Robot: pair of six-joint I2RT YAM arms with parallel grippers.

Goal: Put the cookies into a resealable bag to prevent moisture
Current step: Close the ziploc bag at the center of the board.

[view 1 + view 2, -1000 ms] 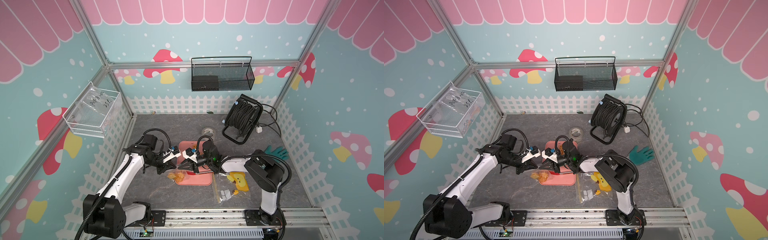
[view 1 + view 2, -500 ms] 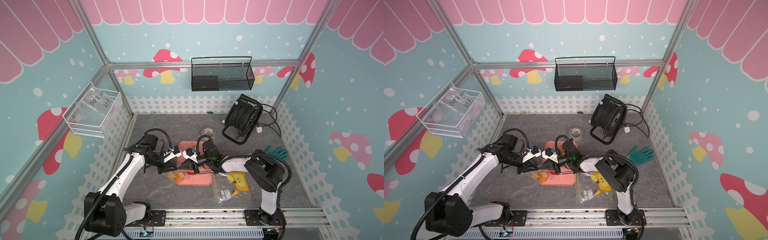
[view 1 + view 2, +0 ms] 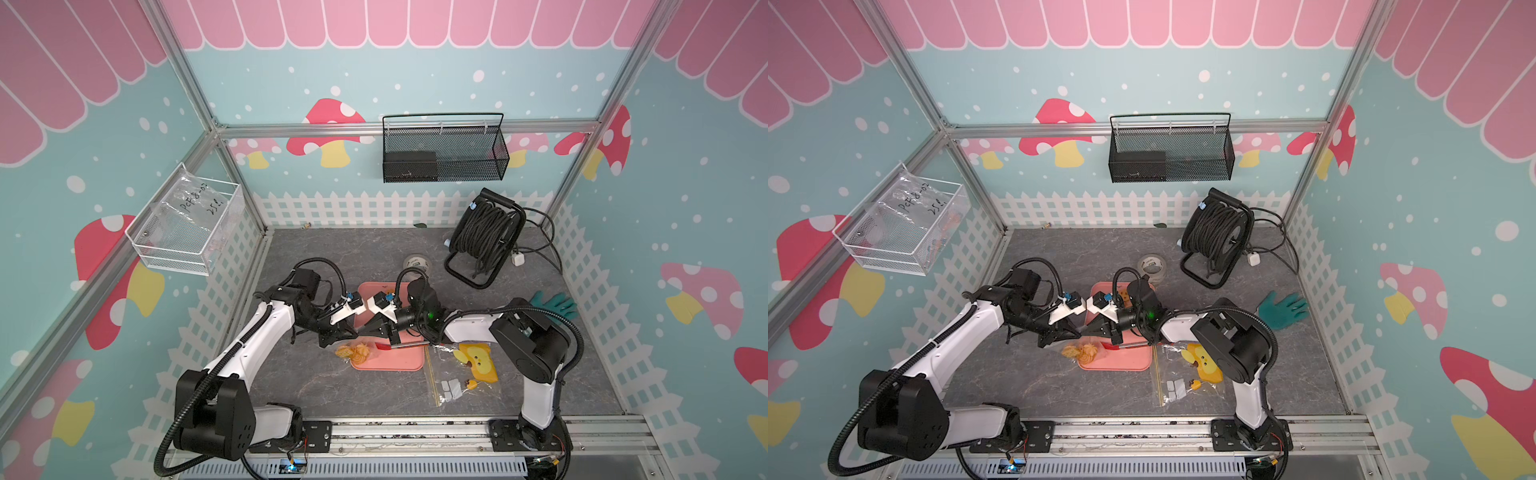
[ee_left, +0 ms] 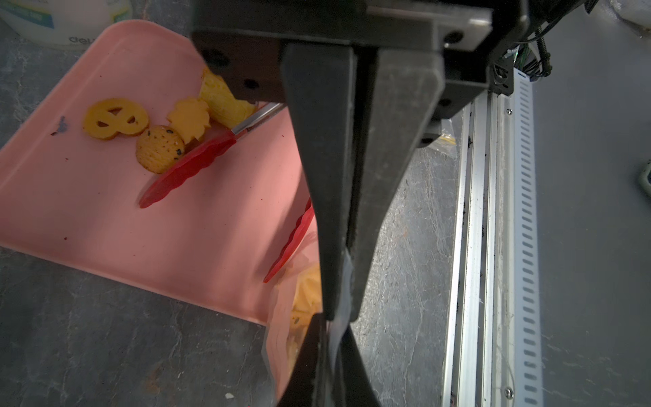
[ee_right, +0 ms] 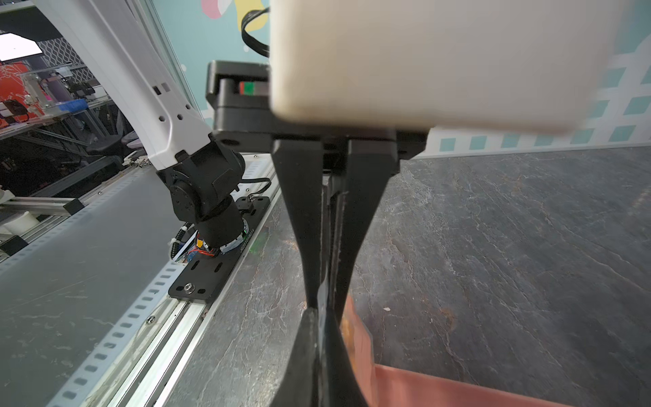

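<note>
The resealable bag (image 3: 353, 353) is a clear pouch holding several golden cookies (image 3: 1084, 352), and it sags over the front left corner of the pink tray (image 3: 399, 361). My left gripper (image 3: 354, 333) and right gripper (image 3: 360, 332) meet tip to tip just above it. Each is shut on the bag's top film. In the left wrist view the film runs into my left gripper (image 4: 326, 326), with bagged cookies (image 4: 306, 292) beside it. Several loose cookies (image 4: 160, 148) lie on the tray (image 4: 105, 218). In the right wrist view my right gripper (image 5: 317, 317) pinches the bag (image 5: 355, 338).
Red-tipped tongs (image 4: 186, 169) lie on the tray beside the loose cookies. Right of the tray lies a larger clear bag with a yellow face-marked item (image 3: 478, 361). Further back are a tape roll (image 3: 417, 263), a cable reel (image 3: 486, 237) and a green glove (image 3: 555, 303).
</note>
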